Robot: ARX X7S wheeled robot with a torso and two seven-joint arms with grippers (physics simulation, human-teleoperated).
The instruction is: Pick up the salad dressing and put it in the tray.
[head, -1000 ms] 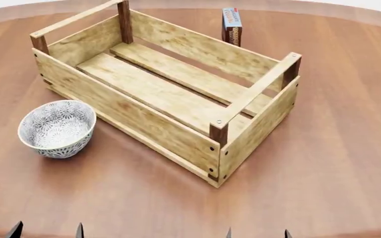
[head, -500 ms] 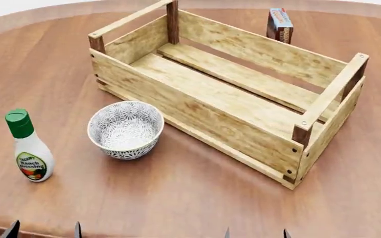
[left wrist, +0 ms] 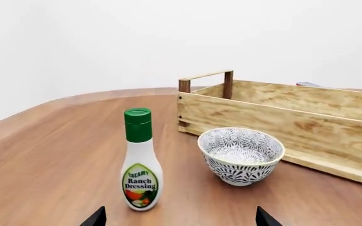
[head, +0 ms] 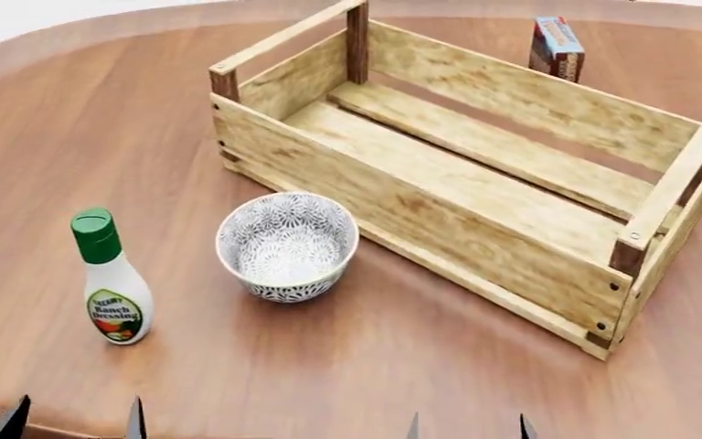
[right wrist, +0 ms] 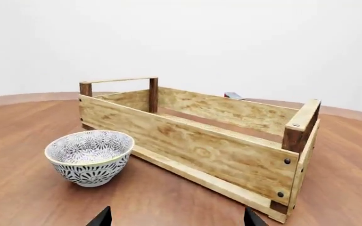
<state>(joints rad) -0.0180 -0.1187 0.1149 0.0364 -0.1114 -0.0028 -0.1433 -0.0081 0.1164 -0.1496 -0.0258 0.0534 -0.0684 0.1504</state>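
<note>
A white plastic salad dressing bottle with a dark-green cap and a "Ranch Dressing" label (left wrist: 141, 165) stands upright on the reddish-brown wooden desk (left wrist: 49, 155). Just beside it, apart from it, sits a white bowl with a grey floral pattern (left wrist: 241, 155), and behind the bowl lies the big light-wood slatted crate with dark brown corner posts (left wrist: 294, 120). Two dark tips of the left end effector (left wrist: 177, 219) poke in at the picture's lower edge, wide apart, with nothing between them.
</note>
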